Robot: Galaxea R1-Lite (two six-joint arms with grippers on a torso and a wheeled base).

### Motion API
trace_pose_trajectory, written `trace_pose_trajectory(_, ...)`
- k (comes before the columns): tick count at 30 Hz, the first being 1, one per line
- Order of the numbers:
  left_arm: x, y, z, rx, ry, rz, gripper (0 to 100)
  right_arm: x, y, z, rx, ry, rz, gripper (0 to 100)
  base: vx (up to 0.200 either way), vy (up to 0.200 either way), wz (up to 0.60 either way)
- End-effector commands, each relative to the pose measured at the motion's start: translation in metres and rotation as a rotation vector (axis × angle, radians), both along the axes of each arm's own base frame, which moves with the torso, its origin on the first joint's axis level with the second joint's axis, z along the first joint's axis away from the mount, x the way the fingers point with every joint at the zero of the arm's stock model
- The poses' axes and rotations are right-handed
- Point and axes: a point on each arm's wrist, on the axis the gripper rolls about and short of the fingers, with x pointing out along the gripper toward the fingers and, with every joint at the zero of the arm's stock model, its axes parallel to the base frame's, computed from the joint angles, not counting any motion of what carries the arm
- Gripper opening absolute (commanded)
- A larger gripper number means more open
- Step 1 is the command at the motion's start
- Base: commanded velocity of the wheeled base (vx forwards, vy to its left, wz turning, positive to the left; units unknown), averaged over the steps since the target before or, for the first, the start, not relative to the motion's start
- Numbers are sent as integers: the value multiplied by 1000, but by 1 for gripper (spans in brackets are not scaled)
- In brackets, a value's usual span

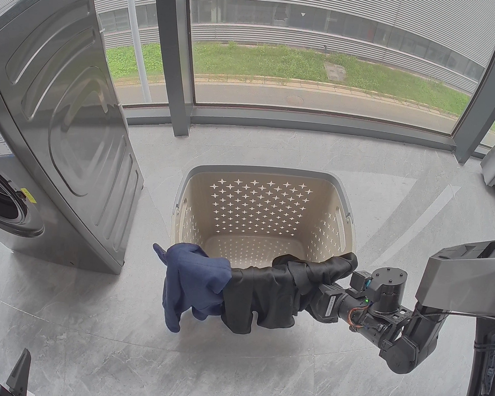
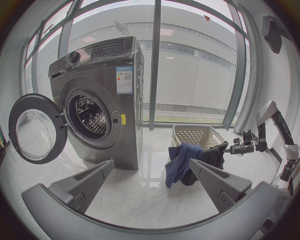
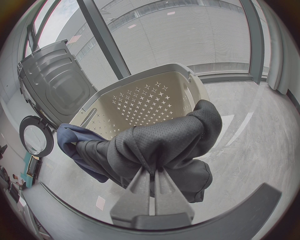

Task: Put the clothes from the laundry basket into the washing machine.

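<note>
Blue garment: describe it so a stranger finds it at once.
Beside the washing machine stands a laundry basket. At its near rim hang two garments. The blue garment is on the machine's side; the black garment is gripped by the right end effector.

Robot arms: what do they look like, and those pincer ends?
The right arm has black rounded joints, a pale grey angular shell and thin reddish wires at the wrist. The left tool has two dark grey wedge-shaped fingers with ribbed tips; the right tool looks alike.
</note>
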Motion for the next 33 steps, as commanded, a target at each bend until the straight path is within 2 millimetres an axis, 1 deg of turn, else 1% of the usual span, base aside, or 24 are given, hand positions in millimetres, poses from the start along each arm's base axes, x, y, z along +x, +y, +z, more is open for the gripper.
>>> trace_pose_trajectory(1, 0, 0, -5, -2, 1, 1, 100, -12, -1, 5, -6, 10, 13, 0, 0, 0, 0)
trace_pose_trajectory(2, 0, 0, -5, -2, 1, 1, 100, -15, -2, 9, -2, 6, 16, 0, 0, 0, 0)
trace_pose_trajectory(3, 0, 0, -5, 0, 1, 1, 100, -19, -3, 17, 5, -11, 18, 0, 0, 0, 0)
trace_pose_trajectory(4, 0, 0, -5, 0, 1, 1, 100, -21, -4, 20, 7, -16, 19, 0, 0, 0, 0)
trace_pose_trajectory(5, 0, 0, -5, 0, 1, 1, 100, -26, -6, 31, 19, -39, 19, 0, 0, 0, 0)
trace_pose_trajectory(9, 0, 0, -5, 0, 1, 1, 100, -37, -11, 57, 46, -92, 22, 0, 0, 0, 0)
trace_pose_trajectory(13, 0, 0, -5, 0, 1, 1, 100, -40, -12, 59, 46, -90, 22, 0, 0, 0, 0)
trace_pose_trajectory(19, 0, 0, -5, 0, 1, 1, 100, -41, -10, 42, 30, -44, 26, 0, 0, 0, 0)
trace_pose_trajectory(25, 0, 0, -5, 0, -1, 1, 100, -38, -10, 44, 40, -68, 25, 0, 0, 0, 0)
trace_pose_trajectory(27, 0, 0, -5, 0, 1, 1, 100, -39, -9, 47, 45, -78, 27, 0, 0, 0, 0)
trace_pose_trajectory(28, 0, 0, -5, 0, 1, 1, 100, -41, -10, 51, 50, -91, 27, 0, 0, 0, 0)
trace_pose_trajectory(33, 0, 0, -5, 0, 1, 1, 100, -55, -11, 87, 101, -192, 46, 0, 0, 0, 0)
